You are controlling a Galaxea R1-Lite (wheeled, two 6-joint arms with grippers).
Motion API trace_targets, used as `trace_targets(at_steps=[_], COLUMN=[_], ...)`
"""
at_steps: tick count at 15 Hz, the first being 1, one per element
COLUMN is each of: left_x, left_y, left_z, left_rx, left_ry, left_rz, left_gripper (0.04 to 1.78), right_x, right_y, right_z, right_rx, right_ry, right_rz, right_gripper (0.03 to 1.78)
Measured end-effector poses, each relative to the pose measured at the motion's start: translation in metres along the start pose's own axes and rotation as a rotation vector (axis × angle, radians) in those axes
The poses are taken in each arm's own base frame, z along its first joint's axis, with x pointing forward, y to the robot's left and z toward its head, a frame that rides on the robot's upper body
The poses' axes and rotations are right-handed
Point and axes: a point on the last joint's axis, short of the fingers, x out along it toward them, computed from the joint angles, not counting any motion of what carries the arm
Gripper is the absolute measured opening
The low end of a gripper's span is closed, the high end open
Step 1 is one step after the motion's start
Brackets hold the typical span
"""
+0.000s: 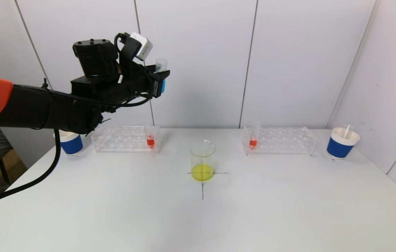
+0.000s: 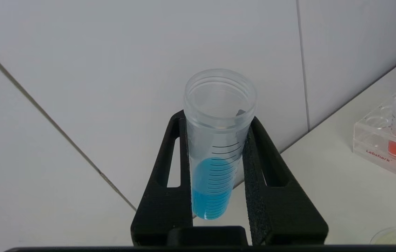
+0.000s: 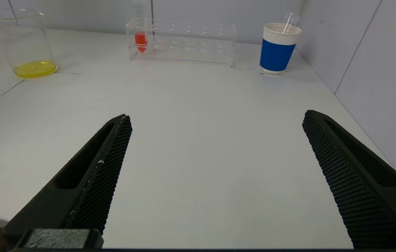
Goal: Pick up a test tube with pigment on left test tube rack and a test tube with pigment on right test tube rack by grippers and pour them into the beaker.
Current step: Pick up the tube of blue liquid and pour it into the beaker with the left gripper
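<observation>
My left gripper (image 1: 161, 78) is raised high above the left rack (image 1: 124, 139), shut on a clear test tube of blue pigment (image 2: 215, 154), held roughly upright. In the left wrist view the gripper (image 2: 215, 122) clamps the tube between both black fingers. A tube with red pigment (image 1: 150, 140) stands in the left rack. Another red tube (image 1: 253, 140) stands in the right rack (image 1: 280, 140). The glass beaker (image 1: 202, 161) holds yellow liquid at the table's middle. My right gripper (image 3: 215, 120) is open and empty over the table's near right part; it does not show in the head view.
A blue-and-white paper cup (image 1: 342, 142) with a stick in it stands at the far right, another (image 1: 71, 142) at the far left behind my left arm. A black cross (image 1: 203, 182) is marked under the beaker. Walls close off the back and right.
</observation>
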Motion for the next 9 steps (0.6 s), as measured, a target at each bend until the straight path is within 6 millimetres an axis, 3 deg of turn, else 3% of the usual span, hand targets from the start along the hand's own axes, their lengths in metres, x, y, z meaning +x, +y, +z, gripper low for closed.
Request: trace_targets(at_steps=[9], left_x=[0.018], left_y=[-0.028], left_z=[-0.032], left_rx=[0.203], left_ry=[0.009], left_rz=[-0.14], left_gripper=[0.44], right_x=[0.0], right_y=[0.0], right_z=[0.0], right_rx=[0.0], right_ry=[0.0], right_rz=[0.0], right_gripper=[1.77])
